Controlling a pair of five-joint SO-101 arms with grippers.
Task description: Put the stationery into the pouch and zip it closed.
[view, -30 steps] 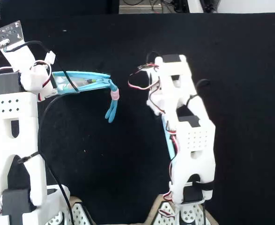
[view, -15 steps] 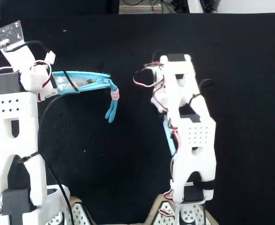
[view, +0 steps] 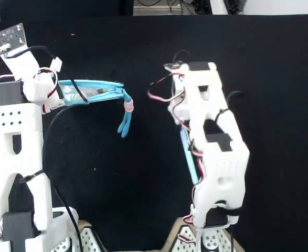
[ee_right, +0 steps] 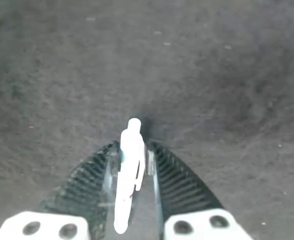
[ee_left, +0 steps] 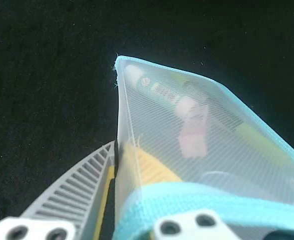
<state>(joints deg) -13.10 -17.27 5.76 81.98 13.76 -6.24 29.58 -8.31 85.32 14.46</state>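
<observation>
A clear mesh pouch (view: 93, 90) with turquoise trim hangs above the black table at the left, its blue and pink zipper strap (view: 126, 118) dangling. My left gripper (ee_left: 116, 150) is shut on the pouch's (ee_left: 197, 140) edge. Through the mesh I see a green-and-white stick (ee_left: 154, 89), a pink piece (ee_left: 193, 134) and something yellow (ee_left: 148, 169). My right gripper (ee_right: 132, 150) is shut on a pale pen (ee_right: 128, 172), nearly level between its ribbed fingers (ee_right: 174, 172). In the high view the pen (view: 190, 155) peeks out under the right arm, right of the pouch.
The table is covered in black cloth (view: 279, 79), with open room on the far right and behind the arms. The left arm's white body (view: 14, 157) fills the near left. Loose wires (view: 161, 94) hang at the right arm's wrist.
The right arm has shifted a little, and its gripper has shut on the pen. The left arm and the pouch have stayed still.
</observation>
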